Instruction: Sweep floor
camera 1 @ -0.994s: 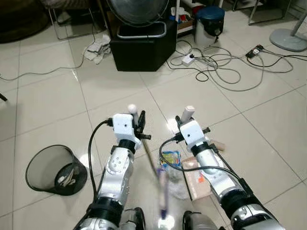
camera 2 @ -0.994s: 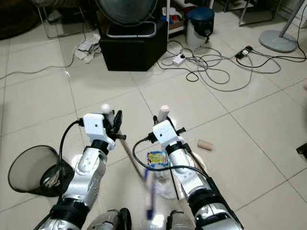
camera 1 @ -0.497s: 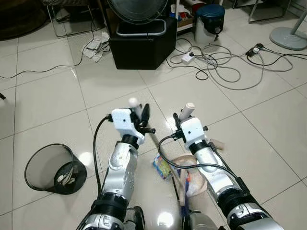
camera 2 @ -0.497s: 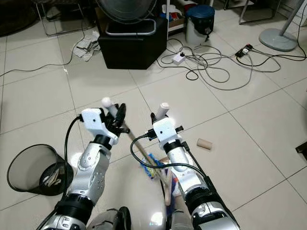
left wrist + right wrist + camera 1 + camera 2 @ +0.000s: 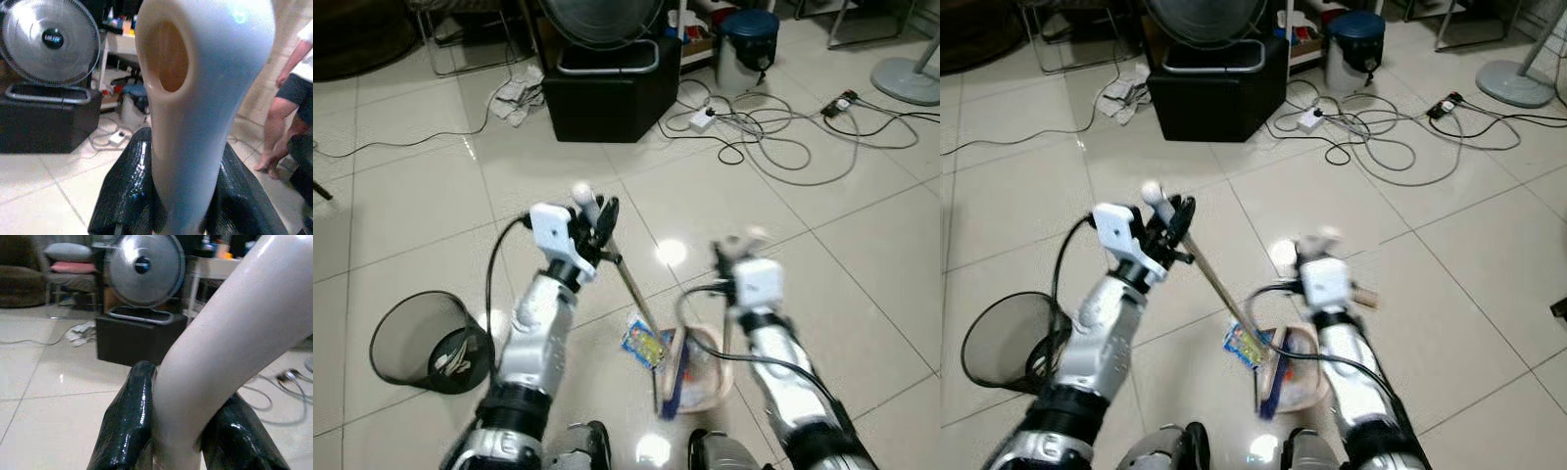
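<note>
My left end effector (image 5: 597,217), at centre left of the frame, is clenched on the pale top of the broom handle (image 5: 631,291), its black fingers (image 5: 128,186) pressed against both sides, and the thin handle slants down toward lower centre. My right end effector (image 5: 181,431), blurred at centre right, is closed around the pale dustpan handle (image 5: 230,328). The dustpan (image 5: 705,367) rests on the tiled floor (image 5: 401,206) at lower centre with a blue and yellow wrapper (image 5: 643,342) touching its left edge, and a black mesh wastebasket (image 5: 423,343) stands at lower left.
</note>
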Motion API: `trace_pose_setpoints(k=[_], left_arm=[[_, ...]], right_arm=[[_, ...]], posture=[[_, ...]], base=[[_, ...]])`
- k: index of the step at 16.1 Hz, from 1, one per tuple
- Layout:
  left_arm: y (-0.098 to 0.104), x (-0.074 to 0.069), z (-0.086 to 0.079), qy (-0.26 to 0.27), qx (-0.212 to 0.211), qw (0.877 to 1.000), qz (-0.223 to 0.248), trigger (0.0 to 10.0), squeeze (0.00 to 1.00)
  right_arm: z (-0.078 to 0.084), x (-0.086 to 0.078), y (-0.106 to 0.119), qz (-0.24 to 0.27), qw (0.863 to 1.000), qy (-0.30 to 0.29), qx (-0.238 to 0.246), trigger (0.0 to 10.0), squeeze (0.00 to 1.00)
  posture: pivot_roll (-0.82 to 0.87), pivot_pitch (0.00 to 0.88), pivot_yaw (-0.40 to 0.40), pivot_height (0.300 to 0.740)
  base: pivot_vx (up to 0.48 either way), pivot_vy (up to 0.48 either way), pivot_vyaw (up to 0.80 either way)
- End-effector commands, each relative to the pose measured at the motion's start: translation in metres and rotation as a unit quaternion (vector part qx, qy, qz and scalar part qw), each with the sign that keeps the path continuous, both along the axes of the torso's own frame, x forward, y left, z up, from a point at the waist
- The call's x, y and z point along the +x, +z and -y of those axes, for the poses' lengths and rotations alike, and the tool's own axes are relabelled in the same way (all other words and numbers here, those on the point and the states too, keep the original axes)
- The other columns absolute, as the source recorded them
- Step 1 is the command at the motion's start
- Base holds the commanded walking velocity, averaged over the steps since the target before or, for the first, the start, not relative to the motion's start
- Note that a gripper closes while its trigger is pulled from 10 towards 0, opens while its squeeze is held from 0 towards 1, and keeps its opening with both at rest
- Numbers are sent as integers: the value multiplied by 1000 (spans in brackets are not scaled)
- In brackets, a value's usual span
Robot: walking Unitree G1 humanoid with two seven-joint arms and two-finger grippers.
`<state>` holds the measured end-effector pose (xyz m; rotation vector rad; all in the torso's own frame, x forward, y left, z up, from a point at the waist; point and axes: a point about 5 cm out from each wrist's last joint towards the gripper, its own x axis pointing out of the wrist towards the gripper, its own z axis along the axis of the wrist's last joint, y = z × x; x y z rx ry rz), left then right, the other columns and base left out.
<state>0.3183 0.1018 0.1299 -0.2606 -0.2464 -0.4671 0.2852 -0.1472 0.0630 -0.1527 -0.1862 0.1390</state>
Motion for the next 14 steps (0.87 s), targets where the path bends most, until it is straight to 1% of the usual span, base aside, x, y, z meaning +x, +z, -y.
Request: trace_pose_setpoints(k=[1, 2, 3, 5, 7, 8, 10, 12, 14], left_arm=[[15, 1, 4, -30, -11, 999, 26, 10000, 0], [22, 1, 6, -60, -10, 998, 35, 10000, 0], [24, 0, 6, -66, -10, 997, 36, 10000, 0], [39, 2, 1, -104, -6, 993, 52, 10000, 0], [53, 6, -8, -108, 0, 992, 69, 10000, 0], [61, 10, -17, -98, 5, 992, 82, 10000, 0], [81, 20, -44, -43, 30, 992, 116, 10000, 0], [88, 24, -65, -7, 65, 990, 127, 10000, 0], [84, 27, -83, 44, 95, 987, 121, 10000, 0]], right_arm=[[2, -1, 7, 18, 1000, -5, 16, 10000, 0], [10, -4, 9, 24, 999, -17, 24, 10000, 0], [12, -5, 9, 25, 999, -20, 25, 10000, 0], [23, -10, 12, 31, 998, -41, 35, 10000, 0], [27, -13, 14, 34, 997, -47, 40, 10000, 0], [28, -14, 15, 37, 997, -48, 43, 10000, 0], [29, -19, 20, 44, 997, -49, 51, 10000, 0], [31, -23, 28, 58, 995, -53, 62, 10000, 0], [32, -26, 39, 75, 993, -54, 72, 10000, 0]], posture=[[-22, 133, 94, 740], [-23, 124, 98, 740], [-23, 124, 98, 740], [-21, 112, 102, 740], [-19, 104, 104, 740], [-19, 101, 106, 740], [-19, 93, 108, 740], [-21, 85, 112, 740], [-23, 80, 114, 740]], base=[[0, 0, 0], [0, 0, 0], [0, 0, 0], [0, 0, 0], [0, 0, 0], [0, 0, 0], [0, 0, 0], [0, 0, 0], [0, 0, 0]])
